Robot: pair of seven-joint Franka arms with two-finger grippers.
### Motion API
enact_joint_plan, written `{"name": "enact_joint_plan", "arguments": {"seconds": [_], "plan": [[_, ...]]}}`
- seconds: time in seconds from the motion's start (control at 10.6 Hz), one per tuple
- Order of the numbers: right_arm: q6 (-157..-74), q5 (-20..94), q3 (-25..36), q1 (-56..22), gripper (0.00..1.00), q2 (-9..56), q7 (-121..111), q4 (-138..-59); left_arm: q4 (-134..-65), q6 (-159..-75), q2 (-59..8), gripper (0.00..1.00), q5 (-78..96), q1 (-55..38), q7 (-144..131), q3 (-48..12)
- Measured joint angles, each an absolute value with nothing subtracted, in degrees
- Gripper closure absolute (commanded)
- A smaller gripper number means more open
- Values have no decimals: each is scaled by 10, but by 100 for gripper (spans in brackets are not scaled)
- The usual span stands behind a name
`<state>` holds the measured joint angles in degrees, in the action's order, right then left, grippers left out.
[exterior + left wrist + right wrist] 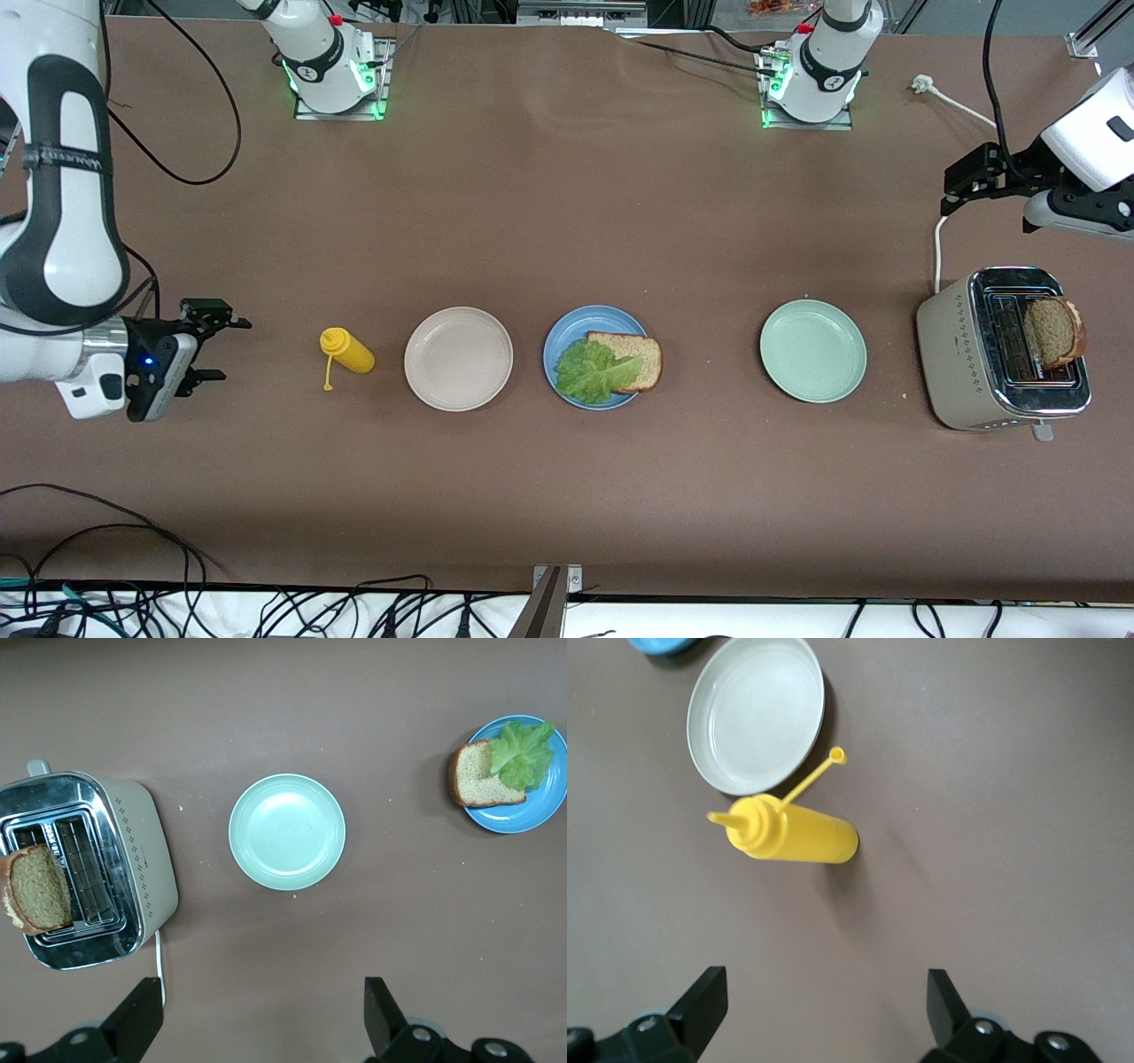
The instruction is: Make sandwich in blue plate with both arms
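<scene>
Sandwich parts are only half assembled: one bread slice (pixel 631 359) lies in the blue plate (pixel 567 332) in the middle of the table, with its crust end hanging over the rim toward the left arm's end, and the lettuce leaf (pixel 592 370) lies on top of it, so I judge the base and the filling are ready for a cover. The second bread slice (pixel 1052 331) stands in the toaster (pixel 952 350) at the left arm's end, leaning out of the slot, which probably makes it easy to take from above. Between them sits the pale green plate (pixel 812 350), with nothing on it, and the beige plate (pixel 458 358) and the yellow squeeze bottle (pixel 347 351), standing upright, are toward the right arm's end. The left gripper (pixel 961 188) hangs over the table close to the toaster, its fingers spread wide and holding nothing. The right gripper (pixel 217 347) is moving just beside the bottle, also spread wide and touching nothing.
</scene>
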<state>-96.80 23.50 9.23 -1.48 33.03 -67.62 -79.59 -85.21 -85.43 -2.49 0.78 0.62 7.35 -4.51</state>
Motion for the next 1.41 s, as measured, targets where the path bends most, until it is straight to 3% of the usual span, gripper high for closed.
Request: {"name": "enact_joint_plan", "arguments": {"seconds": [0.47,0.75,1.03,1.41], "plan": [[-985,166,40,-16,0,232,-448,-840,-852,-842,-25,0,8,10,74,-43],[-1034,121,11,-16,0,154,-353,-903,-852,-839,-25,0,8,11,74,-43],[-1033,38,-20,-22,0,87,-206,-946,-852,-835,-25,0,8,11,73,-41],[-1012,11,-16,-33,0,21,-129,-962,-852,-822,-25,0,8,11,73,-40]]}}
